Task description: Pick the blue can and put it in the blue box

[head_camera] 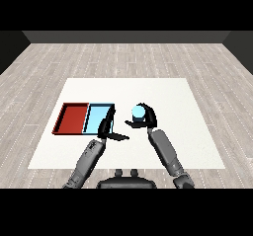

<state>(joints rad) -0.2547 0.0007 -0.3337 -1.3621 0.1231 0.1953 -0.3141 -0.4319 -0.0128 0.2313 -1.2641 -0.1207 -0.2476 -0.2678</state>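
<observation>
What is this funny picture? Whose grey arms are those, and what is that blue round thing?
Those are a robot's two arms, seen from its head, looking down over a white table. Each grey arm ends in a black hand. The right hand curls round a blue can, which is the round thing, and holds it up. The left hand holds nothing and sits by the near edge of the light blue tray. A red tray lies right beside that one. The can is not in a tray yet.
</observation>
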